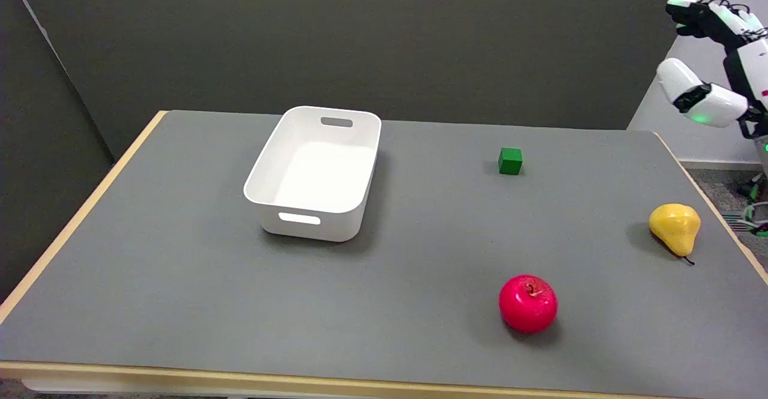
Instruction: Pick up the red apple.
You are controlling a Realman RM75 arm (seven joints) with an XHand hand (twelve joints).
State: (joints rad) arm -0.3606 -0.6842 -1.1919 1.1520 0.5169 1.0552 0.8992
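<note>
Head view is showing the opening of the task: the reach has not yet been made, and the red apple (528, 303) is lying untouched on the grey table (180, 279), near its front edge. The right hand (711, 18) is being held high in the air at the upper right, beyond the table's far right corner, with nothing in it; its fingers are seen spread apart and pointing leftward, though the outer ones are being cut by the picture's edge.

Taking the apple as landmark: the hand is hanging well apart from it, far behind and to the right, and well above table height. A yellow pear (675, 228) is lying behind and to the right of the apple, roughly between apple and hand. A green cube (510, 161) is sitting farther back, almost straight behind the apple. A white bin (315, 172) is standing behind and to the left.

By judgement, the next move is calling for a long descent forward and leftward, passing over or around the pear, with the fingers being kept spread until the apple's round body is being enclosed from above.
</note>
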